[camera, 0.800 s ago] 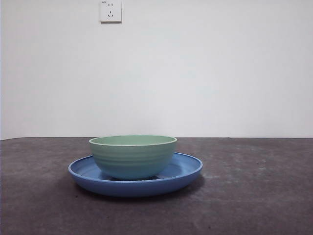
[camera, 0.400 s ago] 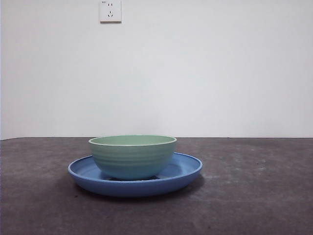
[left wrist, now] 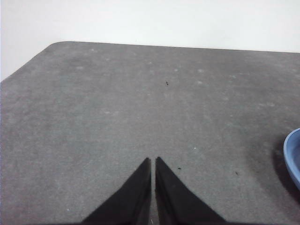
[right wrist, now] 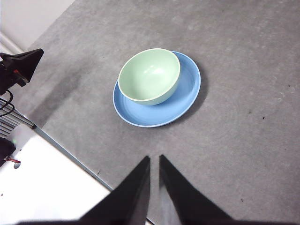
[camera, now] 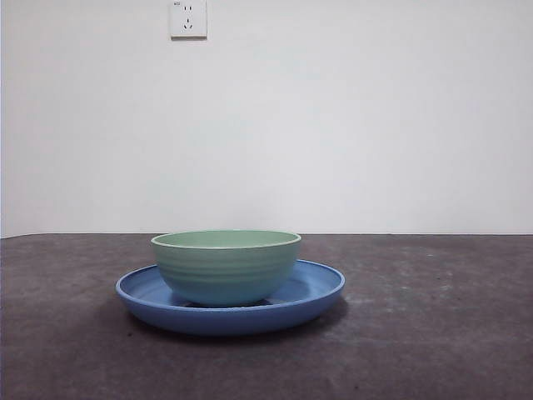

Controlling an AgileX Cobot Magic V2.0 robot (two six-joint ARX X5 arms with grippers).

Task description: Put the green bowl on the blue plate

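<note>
The green bowl point(camera: 226, 265) stands upright inside the blue plate point(camera: 312, 292) on the dark table. The right wrist view shows the bowl point(right wrist: 149, 76) resting on the plate point(right wrist: 185, 96), set toward one side of it. My right gripper point(right wrist: 154, 161) is shut and empty, held high and well back from the plate. My left gripper point(left wrist: 153, 161) is shut and empty over bare table; only the plate's rim point(left wrist: 291, 157) shows at the edge of its view. Neither gripper shows in the front view.
A white wall with a socket point(camera: 188, 18) stands behind the table. In the right wrist view the table's edge point(right wrist: 70, 157) runs beside a white surface, with a black device point(right wrist: 18, 65) and cables past it.
</note>
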